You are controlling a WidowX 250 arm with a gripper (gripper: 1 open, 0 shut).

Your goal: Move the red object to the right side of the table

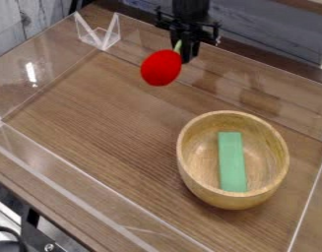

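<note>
Camera view, looking down across the table: the black gripper [187, 51] hangs from the top edge at about 12 o'clock, pointing down, its jaws drawn narrow. The red object [160, 68], a small smooth ball, sits just at the gripper's 7 o'clock, held between its jaws by a short green stem. The ball lies over the far middle of the table [97, 128], whose brown wood grain is bare around it. At 4 o'clock from the ball, well apart, stands a round wooden bowl [203, 175] with a green rectangular block [231, 161] lying flat inside. Clear acrylic walls [38, 69] edge the tabletop, catching glare toward 10 o'clock.
</note>
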